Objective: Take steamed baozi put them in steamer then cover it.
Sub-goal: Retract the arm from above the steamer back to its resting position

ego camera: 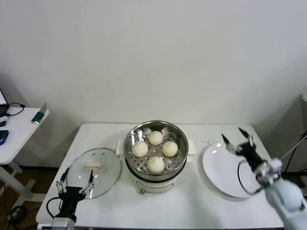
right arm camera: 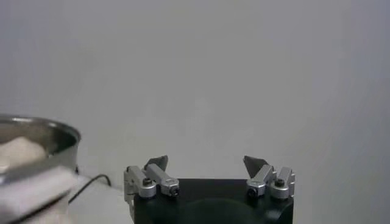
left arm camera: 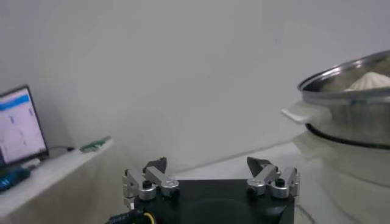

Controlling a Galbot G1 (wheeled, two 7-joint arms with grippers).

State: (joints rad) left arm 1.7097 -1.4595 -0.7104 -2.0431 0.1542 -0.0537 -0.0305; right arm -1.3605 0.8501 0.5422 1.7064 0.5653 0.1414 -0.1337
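Several cream-white baozi (ego camera: 155, 137) lie in the shiny steel steamer (ego camera: 139, 163) at the table's middle. The cover (ego camera: 94, 171), a clear glass lid with a cream bar handle, lies flat on the table to the steamer's left. My left gripper (ego camera: 76, 181) hangs open over the lid's near edge, holding nothing. Over the white plate (ego camera: 216, 172) on the right, my right gripper (ego camera: 237, 139) is open and empty. In the left wrist view the open left gripper (left arm camera: 208, 163) has the steamer (left arm camera: 347, 91) off to one side. The right wrist view shows the open right gripper (right arm camera: 206, 162) and the steamer's rim (right arm camera: 36, 131).
The white table (ego camera: 192, 211) ends close behind the steamer at a plain wall. A lower side table (ego camera: 19, 129) with small items stands to the far left, and a lit screen (left arm camera: 21, 125) sits on it. A grey cabinet (ego camera: 292, 129) stands at the right.
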